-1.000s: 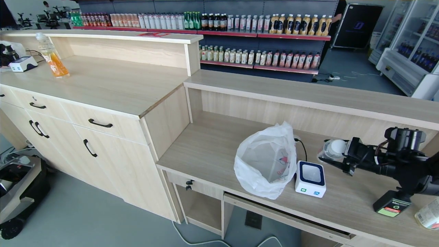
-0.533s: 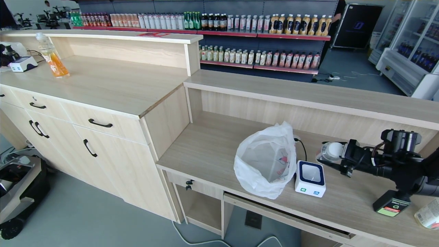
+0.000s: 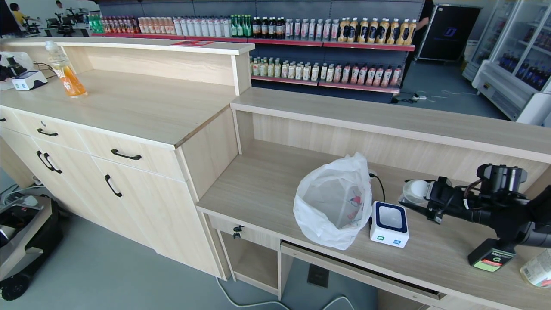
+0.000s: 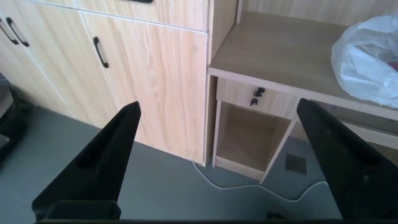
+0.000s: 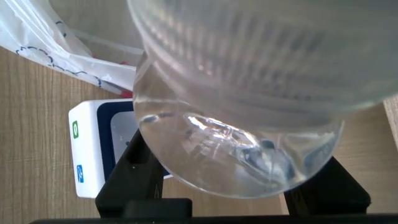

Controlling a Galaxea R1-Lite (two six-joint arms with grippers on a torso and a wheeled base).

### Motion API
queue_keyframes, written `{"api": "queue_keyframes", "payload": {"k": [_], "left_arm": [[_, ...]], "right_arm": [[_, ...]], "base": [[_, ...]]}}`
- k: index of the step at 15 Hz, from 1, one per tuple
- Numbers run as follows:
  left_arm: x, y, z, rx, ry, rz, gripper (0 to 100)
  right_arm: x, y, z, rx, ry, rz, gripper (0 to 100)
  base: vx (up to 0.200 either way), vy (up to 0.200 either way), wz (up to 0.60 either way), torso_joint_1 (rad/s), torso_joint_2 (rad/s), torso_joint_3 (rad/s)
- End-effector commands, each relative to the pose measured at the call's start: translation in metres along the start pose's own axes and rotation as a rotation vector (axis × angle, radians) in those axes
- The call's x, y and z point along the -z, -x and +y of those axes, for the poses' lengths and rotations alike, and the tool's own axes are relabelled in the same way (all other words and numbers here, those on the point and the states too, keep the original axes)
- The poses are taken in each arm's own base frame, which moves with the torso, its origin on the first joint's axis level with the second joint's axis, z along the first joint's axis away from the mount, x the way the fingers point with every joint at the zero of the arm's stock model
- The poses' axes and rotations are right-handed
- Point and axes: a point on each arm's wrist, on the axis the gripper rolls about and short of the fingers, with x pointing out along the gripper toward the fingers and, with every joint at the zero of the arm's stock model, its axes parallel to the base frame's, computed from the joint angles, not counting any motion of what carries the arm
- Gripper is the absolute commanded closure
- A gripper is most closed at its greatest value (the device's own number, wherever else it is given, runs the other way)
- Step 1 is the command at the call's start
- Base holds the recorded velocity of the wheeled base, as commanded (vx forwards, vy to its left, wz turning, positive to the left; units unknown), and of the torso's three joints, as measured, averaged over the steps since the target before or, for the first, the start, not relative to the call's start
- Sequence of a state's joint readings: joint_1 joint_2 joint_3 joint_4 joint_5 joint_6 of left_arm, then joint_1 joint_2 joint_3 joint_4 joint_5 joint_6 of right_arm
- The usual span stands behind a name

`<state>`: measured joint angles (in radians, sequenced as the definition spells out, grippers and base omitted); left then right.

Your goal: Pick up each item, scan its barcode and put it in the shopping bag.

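Bottle [image 3: 415, 188], clamped in the right end effector [image 3: 419, 199], has sunk slightly, just right of the scanner [image 3: 389, 224]; left end effector [image 4: 217, 109] spread wide.

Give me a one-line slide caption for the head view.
Right end effector holds a clear bottle near the scanner and open shopping bag on the wooden counter.
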<state>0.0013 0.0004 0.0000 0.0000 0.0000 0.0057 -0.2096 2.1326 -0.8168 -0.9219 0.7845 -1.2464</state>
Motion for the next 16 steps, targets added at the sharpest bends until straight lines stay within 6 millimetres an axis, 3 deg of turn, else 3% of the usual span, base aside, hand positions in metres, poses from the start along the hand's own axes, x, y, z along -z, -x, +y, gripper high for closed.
{"api": "queue_keyframes", "payload": {"k": [1, 16], "left_arm": [[0.0, 0.0, 0.0, 0.0, 0.0, 0.0, 0], [0.0, 0.0, 0.0, 0.0, 0.0, 0.0, 0]], "right_arm": [[-0.0013, 0.0012, -0.0011, 0.004, 0.004, 0.002, 100], [0.0059, -0.0042, 0.0061, -0.017, -0.021, -0.001, 100]], "base": [[0.0, 0.0, 0.0, 0.0, 0.0, 0.0], [0.0, 0.0, 0.0, 0.0, 0.0, 0.0]]}}
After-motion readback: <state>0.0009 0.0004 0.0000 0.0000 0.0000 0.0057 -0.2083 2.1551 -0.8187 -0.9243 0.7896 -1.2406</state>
